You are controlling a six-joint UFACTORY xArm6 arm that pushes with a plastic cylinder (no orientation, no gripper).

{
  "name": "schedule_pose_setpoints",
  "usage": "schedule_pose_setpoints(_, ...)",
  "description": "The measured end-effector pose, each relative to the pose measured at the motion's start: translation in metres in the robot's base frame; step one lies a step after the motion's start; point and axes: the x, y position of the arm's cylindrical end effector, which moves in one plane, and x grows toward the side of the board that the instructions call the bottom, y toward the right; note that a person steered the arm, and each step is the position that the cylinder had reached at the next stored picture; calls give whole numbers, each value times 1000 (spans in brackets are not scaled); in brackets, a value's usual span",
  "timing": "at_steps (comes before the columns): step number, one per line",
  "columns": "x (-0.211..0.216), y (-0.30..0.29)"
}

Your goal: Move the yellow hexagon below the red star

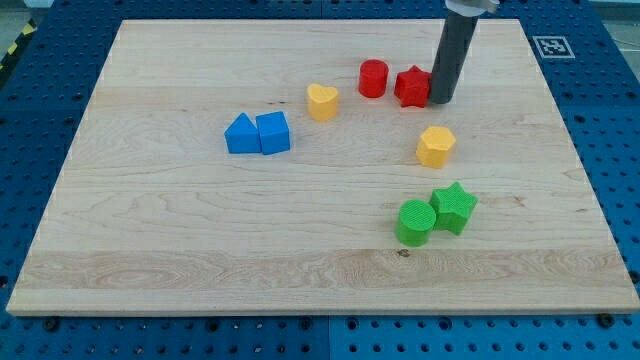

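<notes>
The yellow hexagon [435, 146] lies on the wooden board right of centre. The red star [411, 86] lies above it, near the view's top. My tip [441, 100] rests on the board just right of the red star, touching or almost touching it, and above the yellow hexagon with a gap between them. The dark rod rises from the tip to the view's top edge.
A red cylinder [373, 78] stands left of the red star. A yellow heart [322, 101] lies further left. Two blue blocks [257, 133] touch at centre left. A green cylinder [415, 222] and a green star [454, 207] touch below the hexagon.
</notes>
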Motion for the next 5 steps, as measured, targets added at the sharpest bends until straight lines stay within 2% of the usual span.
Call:
schedule_pose_setpoints(2, -7, -43)
schedule_pose_setpoints(3, -2, 0)
schedule_pose_setpoints(4, 29, 55)
schedule_pose_setpoints(5, 85, 87)
